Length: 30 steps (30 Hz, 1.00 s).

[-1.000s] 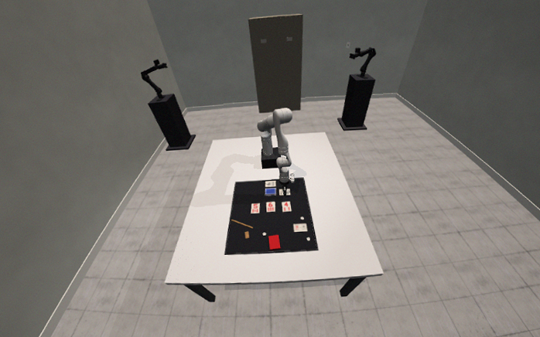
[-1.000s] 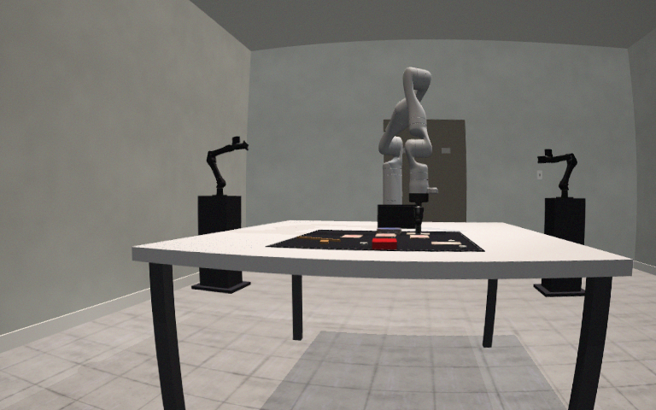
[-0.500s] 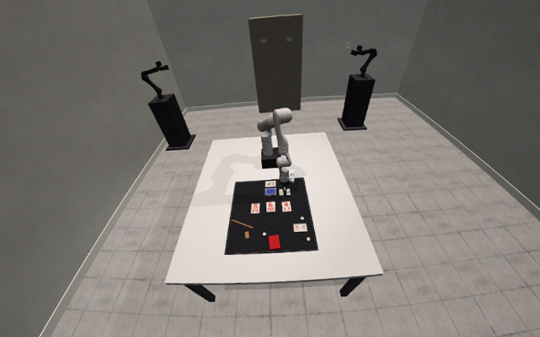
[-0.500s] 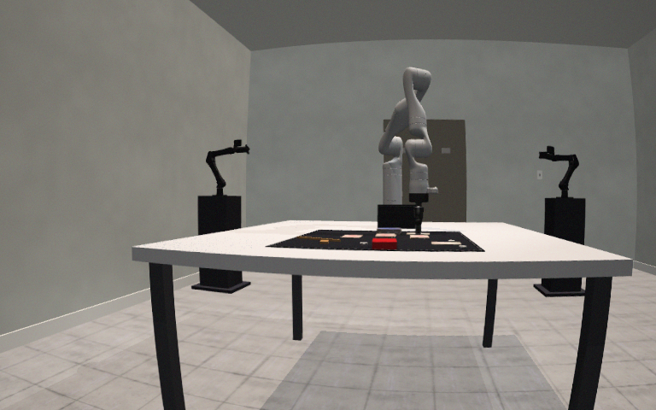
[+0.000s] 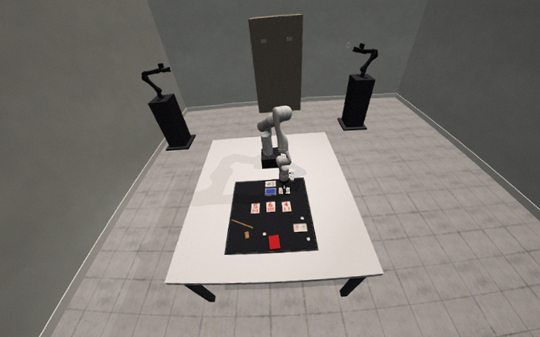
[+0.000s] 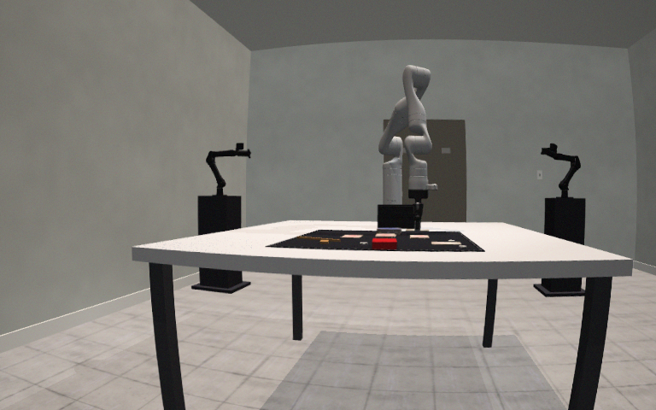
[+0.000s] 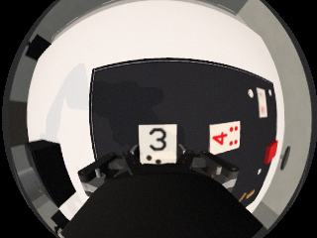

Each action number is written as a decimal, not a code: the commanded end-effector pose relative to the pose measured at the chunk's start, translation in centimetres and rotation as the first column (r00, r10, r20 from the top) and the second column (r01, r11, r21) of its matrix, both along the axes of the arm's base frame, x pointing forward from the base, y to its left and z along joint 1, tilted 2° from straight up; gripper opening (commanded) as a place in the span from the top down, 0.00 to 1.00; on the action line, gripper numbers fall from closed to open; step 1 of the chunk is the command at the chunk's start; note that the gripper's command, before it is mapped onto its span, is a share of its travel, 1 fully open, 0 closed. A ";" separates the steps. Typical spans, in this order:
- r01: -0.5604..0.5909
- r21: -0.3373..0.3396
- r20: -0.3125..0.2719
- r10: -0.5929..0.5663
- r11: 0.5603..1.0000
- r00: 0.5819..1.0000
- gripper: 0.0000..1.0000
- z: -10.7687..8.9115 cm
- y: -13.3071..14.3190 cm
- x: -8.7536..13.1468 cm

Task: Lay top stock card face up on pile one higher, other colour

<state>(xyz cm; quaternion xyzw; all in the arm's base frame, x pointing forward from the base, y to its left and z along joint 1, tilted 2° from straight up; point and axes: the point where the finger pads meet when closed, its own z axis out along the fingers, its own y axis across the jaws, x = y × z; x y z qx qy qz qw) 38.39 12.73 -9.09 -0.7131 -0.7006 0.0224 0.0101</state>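
A face-up black 3 card [image 7: 158,141] is held just above the black mat [image 5: 240,242] [image 7: 198,89], just right of the blue-backed stock [image 5: 270,191] [image 6: 389,228]. My gripper [image 5: 283,188] [image 6: 417,225] [image 7: 158,150] is a little above the mat, and its fingers touch the two side edges of the 3 card. In front stand three piles topped by a red 5 [image 5: 255,208], a red 6 [image 5: 270,206] and a red 4 [image 5: 286,206] [image 7: 225,137]. The red 4 is the pile closest to the gripper.
A red block [image 5: 274,242] [image 6: 384,242] [image 7: 270,151] sits near the mat's front edge. A wooden stick [image 5: 242,224] and a small wooden piece [image 5: 246,234] lie front left. A loose card [image 5: 300,227] [image 7: 262,105] and small white discs lie front right. Another card [image 5: 270,183] lies behind the stock.
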 end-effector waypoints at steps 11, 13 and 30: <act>-0.003 0.005 0.012 0.003 1.000 1.000 0.28 2.6 0.3 0.5; -0.003 0.005 0.012 0.003 1.000 1.000 0.28 2.7 0.3 0.5; -0.003 0.005 0.012 0.003 1.000 1.000 0.28 2.7 0.3 0.5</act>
